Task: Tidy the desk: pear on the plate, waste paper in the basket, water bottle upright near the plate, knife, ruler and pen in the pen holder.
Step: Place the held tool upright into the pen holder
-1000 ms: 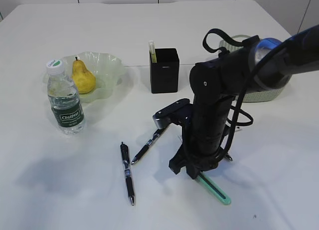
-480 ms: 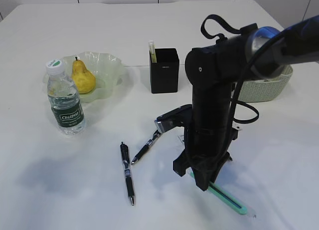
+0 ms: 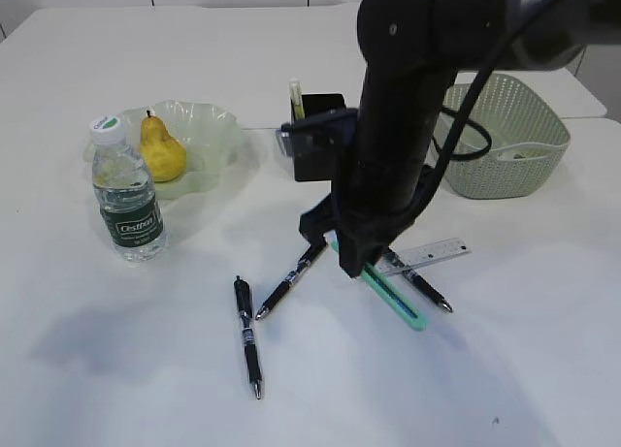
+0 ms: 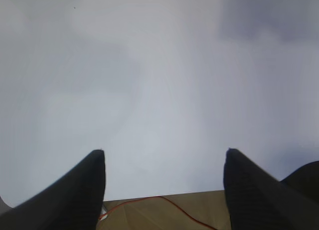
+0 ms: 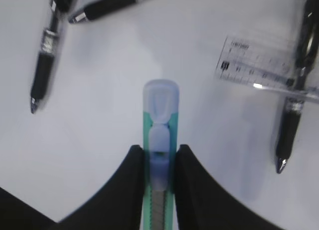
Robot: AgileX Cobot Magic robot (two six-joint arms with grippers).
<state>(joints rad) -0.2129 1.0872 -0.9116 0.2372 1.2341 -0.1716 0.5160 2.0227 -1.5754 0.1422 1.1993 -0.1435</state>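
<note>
The right gripper is clamped on the knife, a green utility cutter with a pale translucent slider, its 2 black fingers pressing either flank of the handle. In the exterior view the knife hangs lifted off the desk, tilted, its free end pointing down and to the right, above the ruler and a black pen that lie crossed on the tabletop just right of the arm. The wrist camera shows the same clear ruler over that pen. 2 more black pens lie left of the arm: 1 slanted pen near the gripper, another pen closer to the front edge.

The left gripper stands with its fingers well apart over bare white surface, nothing between them.

The pear sits in the green ruffled plate. The water bottle stands upright just in front of the plate, touching or nearly touching its rim. The black pen holder is partly hidden behind the arm, with a pale stick-like item poking from its left corner. The basket sits at the right rear; I cannot tell what it holds
</note>
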